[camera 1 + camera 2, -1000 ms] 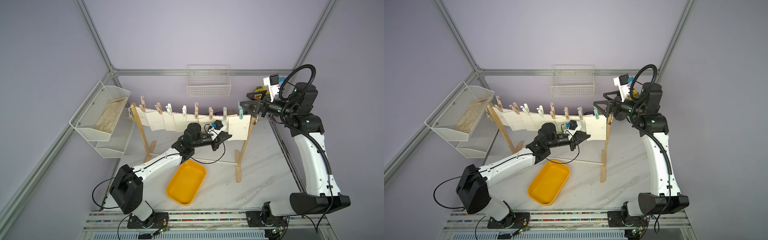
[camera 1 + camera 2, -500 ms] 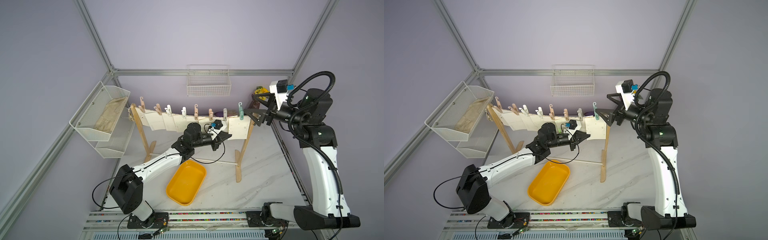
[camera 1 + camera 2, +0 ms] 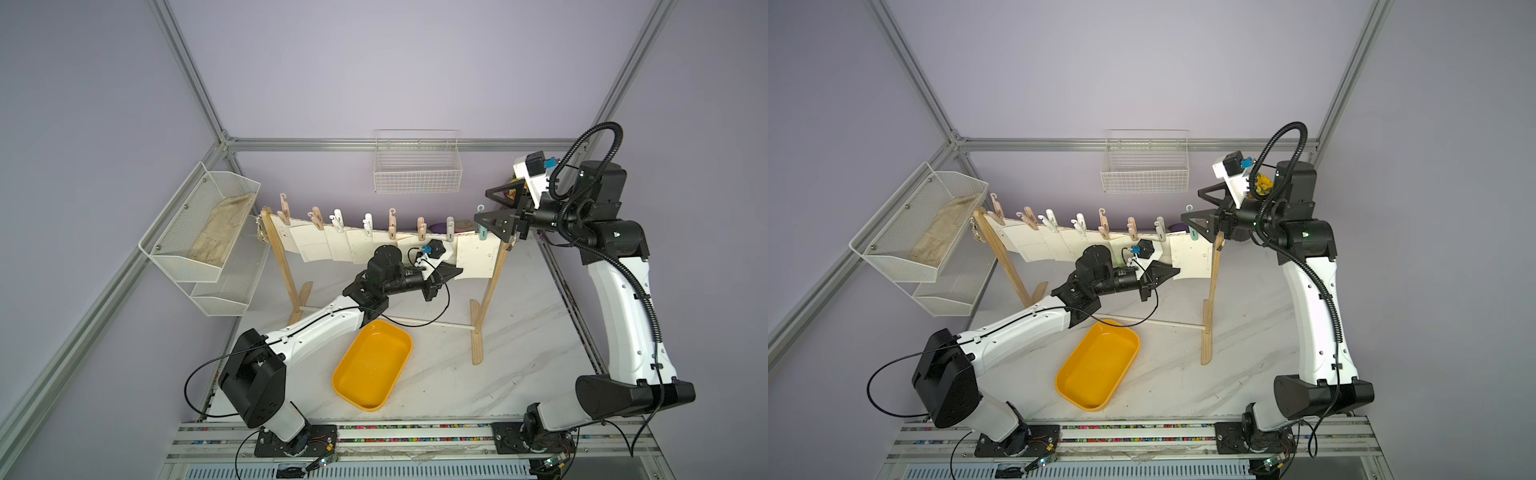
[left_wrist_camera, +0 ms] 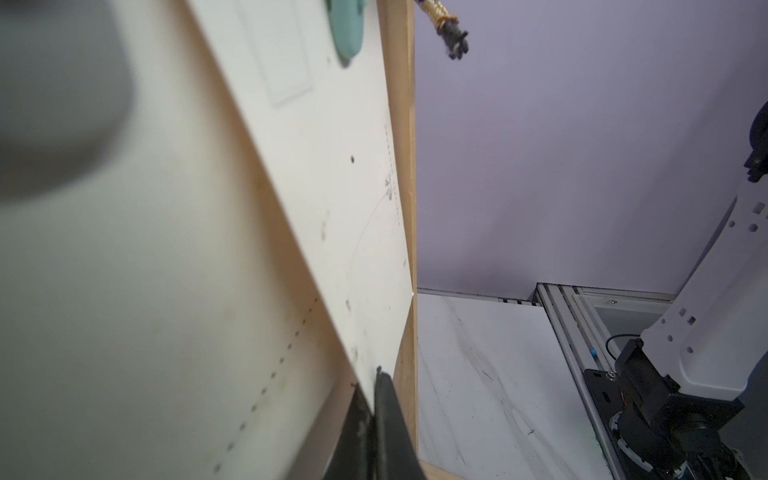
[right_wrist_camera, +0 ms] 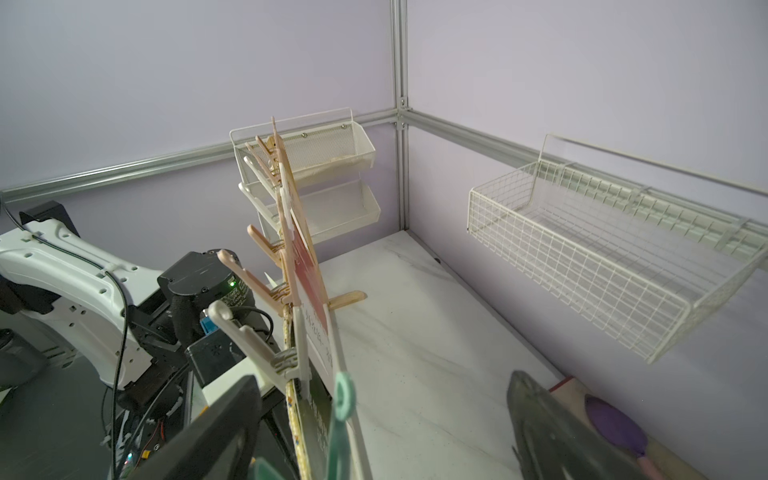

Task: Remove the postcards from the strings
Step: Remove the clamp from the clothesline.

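Back from its brief retreat, the right gripper [image 3: 483, 206] again flanks the teal clothespin [image 3: 482, 232] by the right post [image 3: 496, 274], jaws wide, holding nothing; contact is unclear. Squeezing the clip's upper levers squarely should free the end postcard [image 3: 478, 262], pinned to the string [image 4: 434, 10]. The left gripper [image 3: 455, 272] is clamped on the card's lower corner, steadying it.

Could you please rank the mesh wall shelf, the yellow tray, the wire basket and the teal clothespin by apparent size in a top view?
1. Largest: mesh wall shelf.
2. Yellow tray and wire basket: they look too alike to rank, and the basket hangs on the far wall.
3. Smallest: teal clothespin.
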`<state>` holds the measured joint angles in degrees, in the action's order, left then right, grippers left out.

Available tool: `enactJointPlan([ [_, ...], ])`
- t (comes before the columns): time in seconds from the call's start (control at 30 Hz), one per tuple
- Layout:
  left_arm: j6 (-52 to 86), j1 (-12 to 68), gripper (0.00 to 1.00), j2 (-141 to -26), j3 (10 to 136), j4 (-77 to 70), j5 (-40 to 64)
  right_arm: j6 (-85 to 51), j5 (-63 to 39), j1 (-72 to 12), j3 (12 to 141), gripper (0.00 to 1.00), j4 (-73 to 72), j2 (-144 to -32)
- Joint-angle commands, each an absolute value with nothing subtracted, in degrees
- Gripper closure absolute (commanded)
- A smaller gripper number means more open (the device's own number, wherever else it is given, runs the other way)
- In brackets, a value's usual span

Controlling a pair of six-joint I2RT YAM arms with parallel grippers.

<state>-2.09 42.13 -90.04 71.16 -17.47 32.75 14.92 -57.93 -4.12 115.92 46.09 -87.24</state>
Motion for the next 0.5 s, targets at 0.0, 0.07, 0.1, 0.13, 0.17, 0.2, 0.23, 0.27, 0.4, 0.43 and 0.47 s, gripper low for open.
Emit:
enactJointPlan([
  [0.0,-4.69,41.58,0.95,-90.26,75.74,-16.77,33.31,21.18,-53.38,-7.87,119.18,0.11,54.23,-88.24],
  [0.07,-5.06,41.26,0.95,-90.4,76.03,-16.42,33.38,22.31,-51.72,-9.35,119.66,0.14,55.78,-88.94],
  [0.1,-5.09,41.09,0.95,-90.47,76.35,-16.26,33.4,22.57,-51.41,-9.67,119.64,0.15,55.84,-89.03],
  [0.13,-5.1,40.92,0.95,-90.57,76.53,-16.13,33.4,22.67,-51.43,-9.88,119.62,0.16,55.83,-89.07],
  [0.17,-5.1,40.79,0.95,-90.68,76.63,-16.09,33.53,22.68,-51.59,-9.93,119.62,0.16,55.87,-89.03],
  [0.2,-5.1,40.69,0.95,-90.7,76.71,-16.04,33.52,22.76,-51.5,-9.92,119.68,0.16,55.73,-88.88],
  [0.23,-5.05,40.61,0.95,-90.7,76.73,-16.07,33.57,22.81,-51.31,-9.92,119.87,0.16,55.8,-88.73],
  [0.27,-5.1,40.61,0.95,-90.7,76.73,-16.05,33.57,22.9,-51.24,-9.84,119.99,0.16,55.73,-88.6],
  [0.4,-4.85,40.43,0.95,-90.62,76.71,-16.0,33.66,22.96,-51.98,-9.89,120.67,0.16,55.77,-87.85],
  [0.43,-4.84,40.36,0.95,-90.62,76.81,-16.02,33.75,22.89,-52.0,-9.9,120.48,0.16,55.72,-87.72],
  [0.47,-4.89,40.39,0.95,-90.64,76.78,-16.03,33.74,22.94,-52.01,-9.9,120.26,0.17,55.66,-87.66],
])
